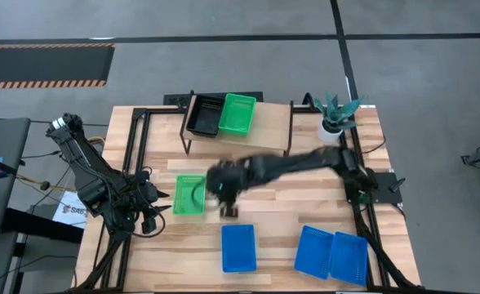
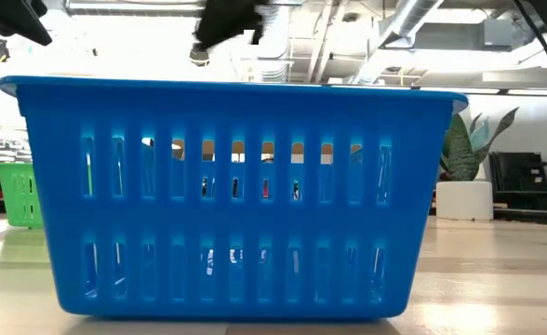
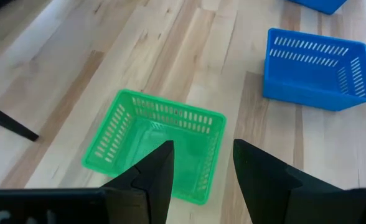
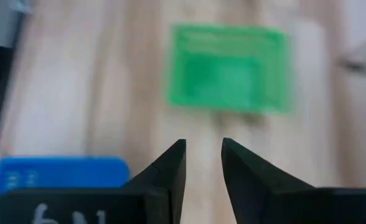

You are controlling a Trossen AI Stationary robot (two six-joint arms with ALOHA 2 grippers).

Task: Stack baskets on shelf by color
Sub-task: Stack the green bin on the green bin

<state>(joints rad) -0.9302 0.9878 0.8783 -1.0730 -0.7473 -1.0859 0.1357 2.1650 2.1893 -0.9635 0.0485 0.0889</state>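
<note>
Baskets are sitting in two places: a black one (image 1: 203, 116) and a green one (image 1: 238, 113) on the shelf (image 1: 274, 124), another green basket (image 1: 189, 195) and three blue ones (image 1: 238, 247) on the table (image 1: 305, 204). Right gripper (image 1: 226, 204) is hanging beside the loose green basket, fingers apart, holding nothing. Left gripper (image 3: 201, 171) is waiting nearby, partly open and empty.

Slotted glossy plastic blue basket (image 2: 236, 195), smooth green plastic basket (image 3: 155, 144) with mesh walls, pale slatted wood tabletop (image 3: 189, 56) with satin grain, light-wood shelf (image 1: 271, 124) on thin black metal legs, matt dark end effector fingers (image 3: 152, 177)
</note>
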